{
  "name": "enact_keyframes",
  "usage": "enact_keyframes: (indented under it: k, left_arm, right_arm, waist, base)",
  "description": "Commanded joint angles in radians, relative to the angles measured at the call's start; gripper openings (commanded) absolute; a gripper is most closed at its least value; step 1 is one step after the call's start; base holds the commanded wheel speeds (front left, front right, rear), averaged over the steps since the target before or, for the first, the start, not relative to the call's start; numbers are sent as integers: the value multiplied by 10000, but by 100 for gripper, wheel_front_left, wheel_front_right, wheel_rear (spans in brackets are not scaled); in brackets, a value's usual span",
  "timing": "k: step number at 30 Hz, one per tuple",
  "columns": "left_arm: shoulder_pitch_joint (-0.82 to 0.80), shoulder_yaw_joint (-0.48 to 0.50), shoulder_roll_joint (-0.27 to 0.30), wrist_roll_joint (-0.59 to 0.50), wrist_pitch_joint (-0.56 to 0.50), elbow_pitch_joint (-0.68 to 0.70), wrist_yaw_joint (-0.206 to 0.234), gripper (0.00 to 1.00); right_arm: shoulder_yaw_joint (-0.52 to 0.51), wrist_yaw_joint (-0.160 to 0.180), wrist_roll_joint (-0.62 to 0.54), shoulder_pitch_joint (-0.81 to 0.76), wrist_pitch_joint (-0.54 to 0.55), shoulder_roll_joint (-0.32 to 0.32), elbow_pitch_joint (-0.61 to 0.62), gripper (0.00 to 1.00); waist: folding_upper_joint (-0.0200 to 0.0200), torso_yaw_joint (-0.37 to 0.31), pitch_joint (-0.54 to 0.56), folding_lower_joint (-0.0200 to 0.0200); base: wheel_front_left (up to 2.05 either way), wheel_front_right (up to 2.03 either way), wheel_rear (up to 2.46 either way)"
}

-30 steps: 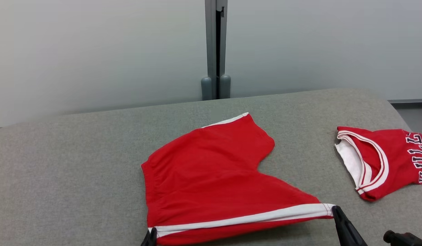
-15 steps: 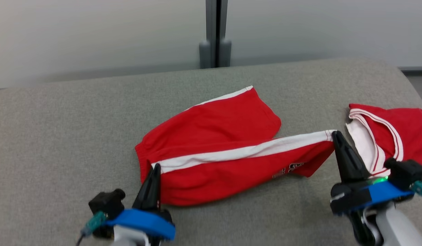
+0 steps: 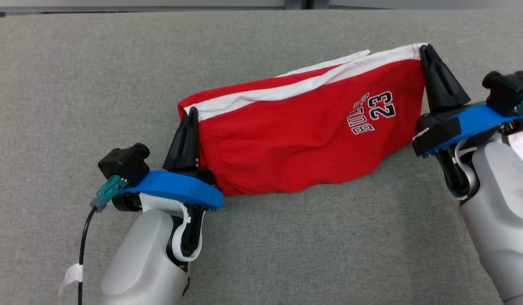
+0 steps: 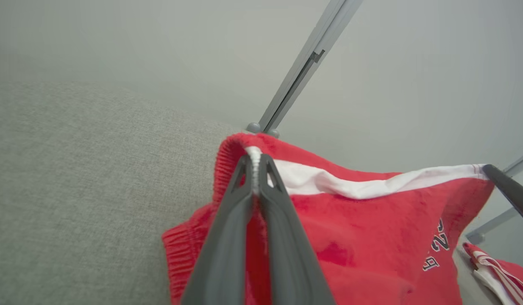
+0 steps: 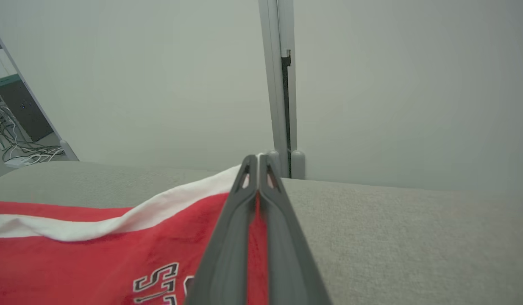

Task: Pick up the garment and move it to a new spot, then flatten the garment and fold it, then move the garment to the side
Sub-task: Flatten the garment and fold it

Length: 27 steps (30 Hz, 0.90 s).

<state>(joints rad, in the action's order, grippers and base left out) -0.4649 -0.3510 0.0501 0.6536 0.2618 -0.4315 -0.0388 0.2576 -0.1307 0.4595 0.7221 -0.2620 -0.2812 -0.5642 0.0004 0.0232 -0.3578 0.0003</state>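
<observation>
red shorts (image 3: 295, 144) lay doubled over on the tabletop (image 3: 75, 84), white-striped edge stretched between both tools | left tool (image 3: 193, 111) pinched waistband corner | right tool (image 3: 424, 47) pinched hem corner | bare cloth open leftward and nearside

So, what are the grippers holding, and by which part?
The red shorts: left gripper pinches the white stripe at its waistband end, right gripper at its hem end.

Place: a robot lab or test bay (going by its fittings)
Walls: plain pale partition panels (image 5: 393, 84), joined by a grey metal post (image 5: 278, 84) at 12 o'clock
Surface: grey fabric-covered surface (image 3: 75, 84)
Clutter: loose cables (image 5: 20, 148) on the floor at 9 o'clock, below a dark equipment box (image 5: 18, 106)
</observation>
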Motion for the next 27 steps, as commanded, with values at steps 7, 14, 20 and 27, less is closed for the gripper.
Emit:
enact_keyframes:
  k: [7, 14, 20, 27]
  left_arm:
    - [-932, -402, 2, 429, 43, -315, 141, 0]
    - [-1251, -827, 2, 528, 44, -557, 469, 64]
    - [-657, -513, 3, 258, 43, -467, 1015, 100]
    - [225, 8, 1, -97, 43, -273, 1249, 100]
  right_arm:
    - [106, -2, -377, 1444, -37, -156, -1401, 0]
    - [23, -2, -745, 2053, -41, 56, -2260, 100]
    - [-116, -2, -575, 1623, -39, -29, -2174, 100]
    - [1085, -2, 263, 825, 13, -355, -3035, 100]
  waist:
    - [-4, 651, -958, -3]
    - [-4, 717, -1143, -3]
    - [-4, 580, -897, -3]
    - [-4, 455, -414, -3]
  base:
    - [0, 0, 0]
    - [0, 0, 0]
    - [0, 0, 0]
    - [0, 0, 0]
